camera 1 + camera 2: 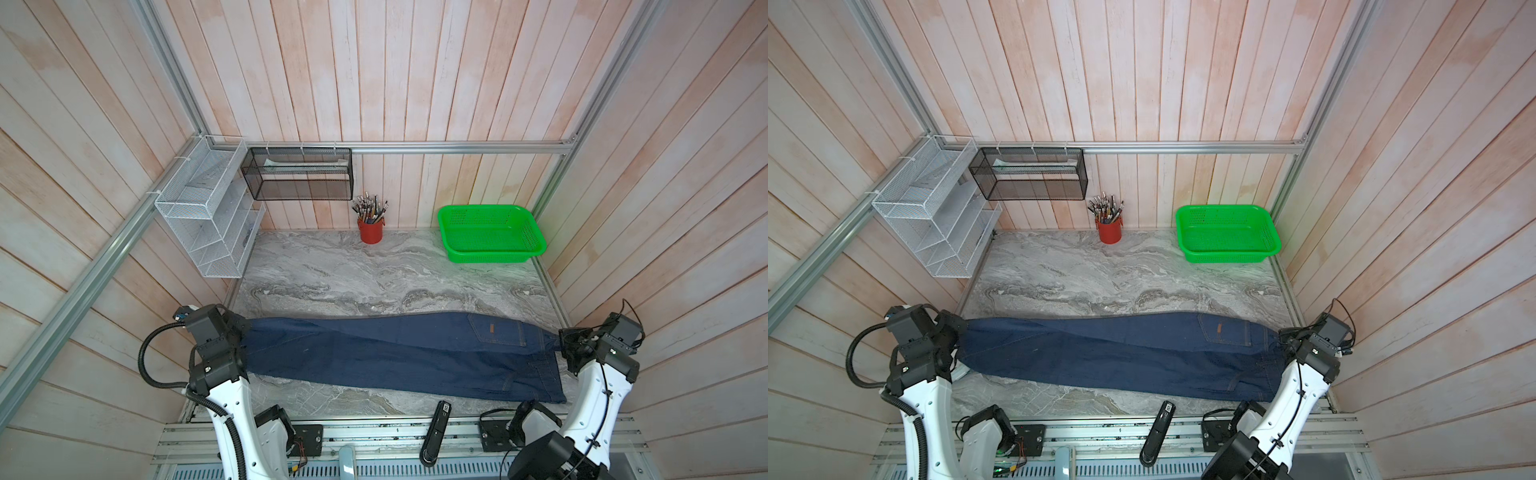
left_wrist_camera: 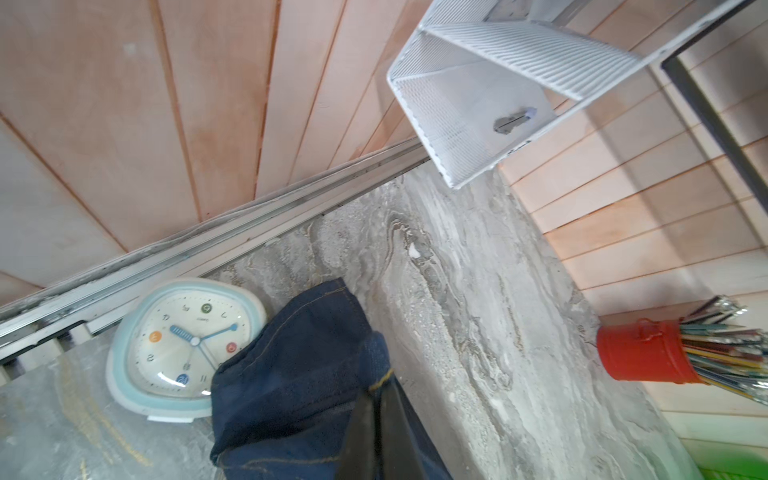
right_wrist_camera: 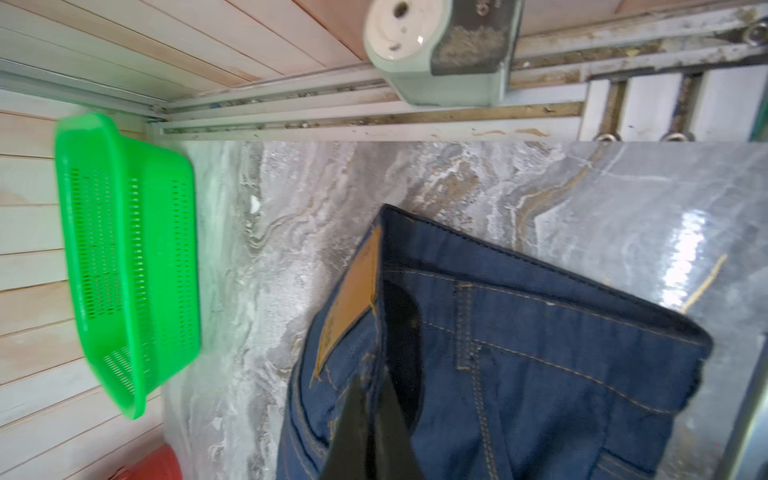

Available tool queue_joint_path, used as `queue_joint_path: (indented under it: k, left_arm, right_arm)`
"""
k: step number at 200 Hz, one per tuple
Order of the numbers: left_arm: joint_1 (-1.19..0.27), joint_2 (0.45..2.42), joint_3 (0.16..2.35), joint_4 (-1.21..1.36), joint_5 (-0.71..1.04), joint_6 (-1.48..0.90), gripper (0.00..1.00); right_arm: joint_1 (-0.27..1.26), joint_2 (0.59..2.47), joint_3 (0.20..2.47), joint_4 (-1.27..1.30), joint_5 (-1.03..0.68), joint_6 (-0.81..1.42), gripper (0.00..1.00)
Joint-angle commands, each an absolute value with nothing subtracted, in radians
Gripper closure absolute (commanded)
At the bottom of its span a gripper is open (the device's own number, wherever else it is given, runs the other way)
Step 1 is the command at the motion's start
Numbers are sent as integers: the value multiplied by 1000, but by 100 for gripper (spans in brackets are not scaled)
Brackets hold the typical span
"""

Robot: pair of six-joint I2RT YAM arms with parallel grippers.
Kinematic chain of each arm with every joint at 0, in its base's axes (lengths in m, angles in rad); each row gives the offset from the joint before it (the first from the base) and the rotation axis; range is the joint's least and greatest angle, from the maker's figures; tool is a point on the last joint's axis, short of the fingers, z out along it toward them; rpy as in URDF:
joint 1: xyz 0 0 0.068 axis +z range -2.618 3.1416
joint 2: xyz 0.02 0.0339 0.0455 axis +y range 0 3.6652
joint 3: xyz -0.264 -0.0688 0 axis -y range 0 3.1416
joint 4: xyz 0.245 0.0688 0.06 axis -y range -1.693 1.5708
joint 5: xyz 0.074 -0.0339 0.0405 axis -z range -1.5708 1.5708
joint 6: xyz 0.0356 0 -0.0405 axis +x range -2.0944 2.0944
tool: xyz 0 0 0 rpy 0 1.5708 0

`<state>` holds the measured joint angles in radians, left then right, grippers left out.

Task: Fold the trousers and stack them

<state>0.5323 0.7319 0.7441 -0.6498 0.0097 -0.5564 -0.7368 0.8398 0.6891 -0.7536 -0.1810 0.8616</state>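
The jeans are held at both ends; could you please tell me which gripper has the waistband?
The right gripper: it pinches the jeans beside the tan patch, while the left gripper holds the leg hems.

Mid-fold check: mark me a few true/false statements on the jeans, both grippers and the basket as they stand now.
1. The trousers lie stretched sideways, waist toward the right arm. True.
2. The left gripper hangs open above the leg end. False: it is shut on the leg end.
3. The right gripper is shut on the waistband beside the tan patch. True.
4. The green basket holds folded trousers. False: it holds nothing.
5. The red cup stands on the denim. False: it stands well behind it, apart.
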Motion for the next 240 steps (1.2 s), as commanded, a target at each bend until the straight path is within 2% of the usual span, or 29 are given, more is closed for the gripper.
queue_joint_path:
  k: [1, 30, 80, 105, 150, 193, 219, 240]
  left_arm:
    - [547, 730, 747, -642, -71, -549, 100]
    - [589, 774, 749, -627, -17, -559, 100]
    - [635, 821, 794, -560, 113, -625, 100]
    - [637, 849, 847, -567, 114, -625, 100]
    - [675, 861, 868, -599, 119, -614, 100]
    - [675, 858, 837, -572, 134, -620, 100]
    - [682, 861, 832, -559, 146, -620, 100]
    - [693, 862, 833, -547, 179, -636, 100]
  right_arm:
    - [-750, 822, 650, -772, -134, 824, 100]
    - [-750, 816, 654, -792, -178, 836, 100]
    - [-746, 930, 858, -842, -493, 958, 100]
    - [-726, 950, 927, -897, -471, 896, 100]
    - [-703, 833, 763, -867, -398, 841, 100]
    - [-661, 775, 808, -892, -326, 804, 100]
    - [-632, 790, 870, -884, -419, 834, 100]
    - [-630, 828, 844, -793, -611, 938, 100]
